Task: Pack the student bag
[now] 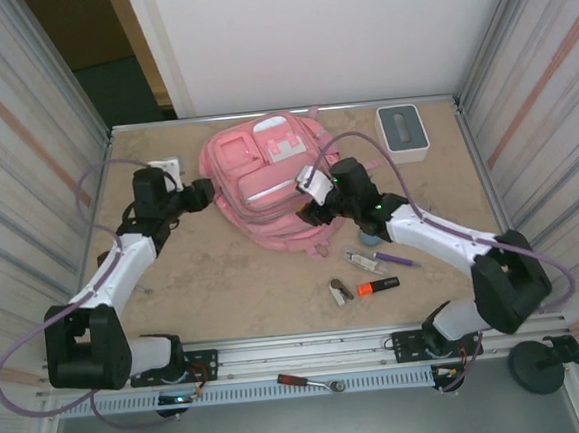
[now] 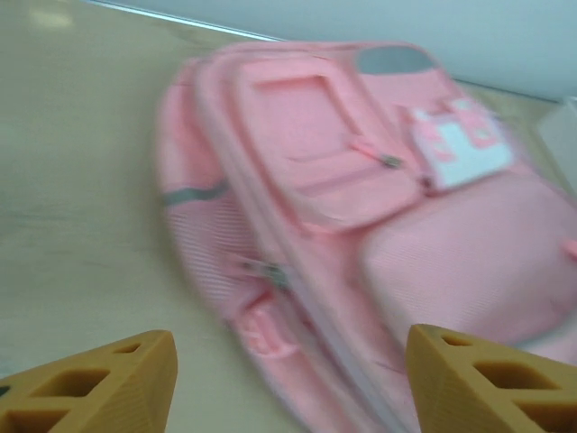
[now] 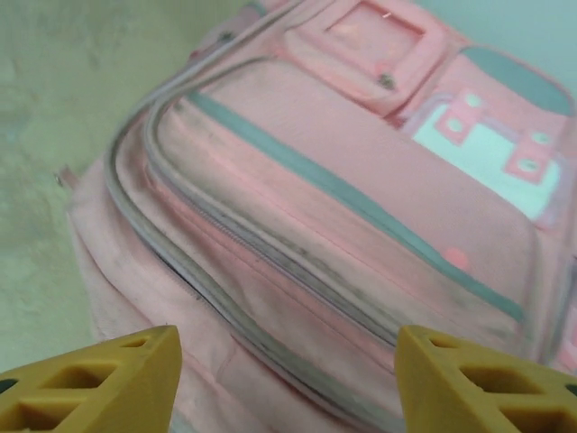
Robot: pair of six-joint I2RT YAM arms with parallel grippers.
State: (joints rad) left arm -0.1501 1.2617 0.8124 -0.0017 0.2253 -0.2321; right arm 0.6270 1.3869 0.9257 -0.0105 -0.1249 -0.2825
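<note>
The student bag [image 1: 264, 173] is a big pink backpack lying flat at the back middle of the table, front pockets up. My left gripper [image 1: 206, 194] is at its left side, open, with nothing between the fingers [image 2: 108, 388]. In the left wrist view the bag [image 2: 361, 198] lies just ahead of that gripper [image 2: 290, 361], blurred. My right gripper [image 1: 309, 211] hovers over the bag's near right part, open too. In the right wrist view the bag's grey zip lines [image 3: 270, 262] run between that gripper's [image 3: 287, 356] wide-apart fingers [image 3: 99, 383].
A white box with a grey top [image 1: 403, 132] stands at the back right. A purple pen [image 1: 398, 259], an orange highlighter [image 1: 378, 287], a small tube [image 1: 365, 262] and a clip [image 1: 342, 292] lie near the front right.
</note>
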